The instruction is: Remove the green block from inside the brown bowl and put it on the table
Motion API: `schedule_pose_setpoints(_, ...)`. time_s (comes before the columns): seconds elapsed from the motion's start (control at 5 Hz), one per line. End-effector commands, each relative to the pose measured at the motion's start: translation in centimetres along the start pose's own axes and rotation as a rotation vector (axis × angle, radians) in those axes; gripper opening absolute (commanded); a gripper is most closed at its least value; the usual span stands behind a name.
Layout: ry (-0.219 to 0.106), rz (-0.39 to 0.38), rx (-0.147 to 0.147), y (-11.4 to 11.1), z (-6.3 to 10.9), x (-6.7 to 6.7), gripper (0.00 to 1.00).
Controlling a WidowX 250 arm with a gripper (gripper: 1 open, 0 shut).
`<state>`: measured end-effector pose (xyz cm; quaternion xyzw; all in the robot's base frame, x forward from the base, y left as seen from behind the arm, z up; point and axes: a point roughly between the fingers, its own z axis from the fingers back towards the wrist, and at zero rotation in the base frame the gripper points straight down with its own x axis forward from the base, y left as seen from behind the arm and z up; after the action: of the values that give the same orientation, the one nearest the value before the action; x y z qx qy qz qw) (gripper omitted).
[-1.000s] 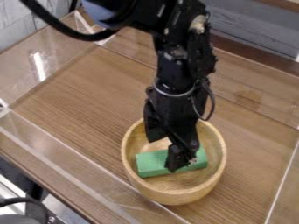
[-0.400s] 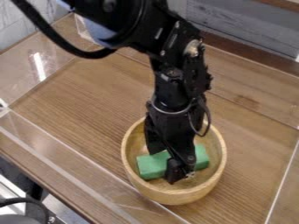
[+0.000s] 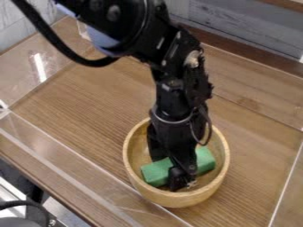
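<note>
— One arm (image 3: 166, 62) is all that works here, black and jointed, reaching down from the upper left with its gripper (image 3: 178, 170) pointing straight down into the brown bowl (image 3: 178, 197).

— Where is the green block (image 3: 206, 160) from the gripper's side of things?

— Right under it and around it. The block lies flat on the bottom of the bowl, and the black fingers (image 3: 180, 176) stand over its middle, so green shows on both sides of them: a larger piece to the left, a smaller piece to the right.

— Are the fingers clamped on it?

— No, the jaws stand spread wide, with nothing gripped. Whether the tips actually touch the block I cannot tell; the gripper's own body hides that spot.

— And the bowl?

— Its thick pale wooden rim rings the gripper on all sides. The near wall curves just below the fingertips, the far rim is partly hidden behind the wrist. It sits on the table (image 3: 83, 106).

— What lies further out from the gripper?

— Bare wood-grain tabletop to the left and behind, and clear plastic walls (image 3: 48, 62) along the edges, one catching a pale glare off to the far left.
</note>
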<state>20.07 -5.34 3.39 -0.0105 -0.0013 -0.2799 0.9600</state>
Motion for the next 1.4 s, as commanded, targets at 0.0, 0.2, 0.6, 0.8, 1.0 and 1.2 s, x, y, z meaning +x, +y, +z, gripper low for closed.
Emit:
schedule_pose_setpoints(0.0, -0.033, -0.009, 0.008, 0.1, 0.2, 0.6, 0.0)
schedule_pose_setpoints(0.2, -0.037, -0.006, 0.005, 0.1, 0.3, 0.6, 0.0)
schedule_pose_setpoints(0.6, -0.046, 0.002, -0.002, 0.2, 0.4, 0.6, 0.0)
schedule_pose_setpoints(0.8, -0.047, 0.009, 0.001, 0.3, 0.8, 0.5, 0.0)
schedule_pose_setpoints(1.0, -0.049, 0.019, 0.003, 0.5, 1.3, 0.5, 0.0)
schedule_pose_setpoints(1.2, -0.053, 0.031, 0.006, 0.7, 1.8, 0.4, 0.0)
